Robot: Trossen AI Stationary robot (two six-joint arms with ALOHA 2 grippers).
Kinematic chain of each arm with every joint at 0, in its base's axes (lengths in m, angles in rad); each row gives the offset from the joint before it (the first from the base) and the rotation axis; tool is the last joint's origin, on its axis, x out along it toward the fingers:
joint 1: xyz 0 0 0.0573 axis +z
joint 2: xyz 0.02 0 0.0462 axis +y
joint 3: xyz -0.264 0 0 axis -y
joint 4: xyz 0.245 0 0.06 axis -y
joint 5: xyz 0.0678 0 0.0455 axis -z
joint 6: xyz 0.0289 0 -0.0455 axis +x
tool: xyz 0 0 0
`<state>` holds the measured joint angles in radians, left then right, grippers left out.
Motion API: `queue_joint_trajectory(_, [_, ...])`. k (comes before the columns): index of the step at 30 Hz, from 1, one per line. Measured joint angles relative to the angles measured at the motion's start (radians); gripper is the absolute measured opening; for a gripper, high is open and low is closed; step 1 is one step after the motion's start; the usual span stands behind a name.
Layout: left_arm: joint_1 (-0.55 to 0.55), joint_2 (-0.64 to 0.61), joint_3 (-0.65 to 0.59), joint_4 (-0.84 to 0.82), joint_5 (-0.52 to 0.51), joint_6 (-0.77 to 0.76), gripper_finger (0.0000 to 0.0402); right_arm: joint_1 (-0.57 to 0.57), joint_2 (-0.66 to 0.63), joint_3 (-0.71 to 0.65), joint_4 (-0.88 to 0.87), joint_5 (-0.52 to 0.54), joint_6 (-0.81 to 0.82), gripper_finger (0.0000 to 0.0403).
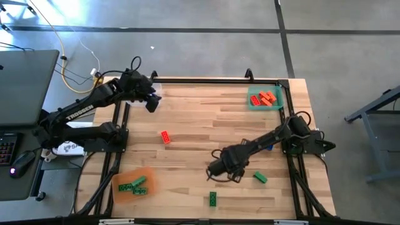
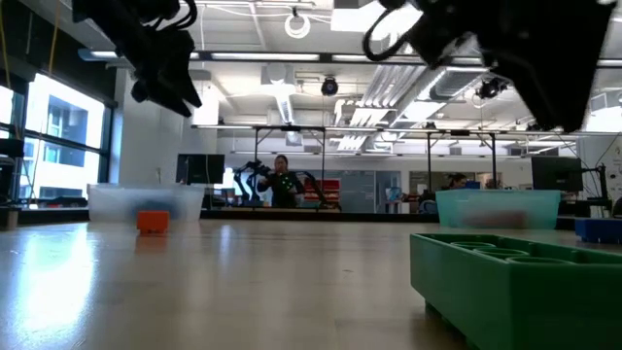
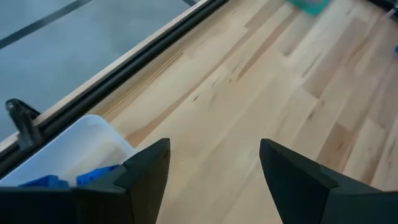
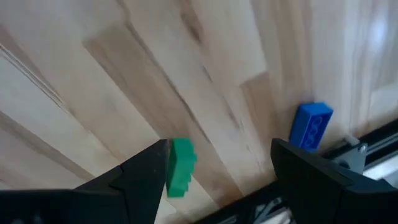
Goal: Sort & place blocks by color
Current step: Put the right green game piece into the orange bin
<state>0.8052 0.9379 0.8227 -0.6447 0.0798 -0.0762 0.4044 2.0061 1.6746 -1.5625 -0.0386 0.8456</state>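
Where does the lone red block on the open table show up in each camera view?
High view: the red block lies left of centre on bare wood.
Low view: at the left, far across the table.
Left wrist view: not in it.
Right wrist view: not in it.
Shared landmark: the green tray, seen in the high, low and left wrist views.

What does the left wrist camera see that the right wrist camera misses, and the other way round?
Only the left wrist view shows a clear plastic tray holding small blue studded bricks, beside the table's black edge rail. Only the right wrist view shows a loose green studded brick and a single blue studded brick lying apart on the wood. Both show the pale wooden tabletop and their own arm's open dark fingers.
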Motion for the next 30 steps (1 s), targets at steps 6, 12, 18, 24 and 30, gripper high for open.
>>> queue_joint_trajectory(6, [-0.026, 0.000, 0.000, 0.023, -0.001, -0.017, 0.0236, 0.063, -0.037, -0.106, -0.002, -0.049, 0.033, 0.0255])
queue_joint_trajectory(12, [-0.040, 0.001, 0.000, 0.050, -0.002, -0.036, 0.0236, 0.106, -0.164, -0.221, -0.010, -0.050, 0.165, 0.0224])
queue_joint_trajectory(18, [-0.042, 0.001, 0.000, 0.087, -0.003, -0.055, 0.0236, 0.130, -0.315, -0.300, -0.001, -0.052, 0.275, 0.0219])
queue_joint_trajectory(24, [-0.042, 0.001, 0.000, 0.095, -0.005, -0.079, 0.0236, 0.140, -0.474, -0.392, 0.078, -0.097, 0.363, 0.0231])
queue_joint_trajectory(30, [-0.042, 0.001, 0.000, 0.094, -0.005, -0.081, 0.0236, 0.147, -0.601, -0.511, 0.300, -0.121, 0.411, 0.0261])
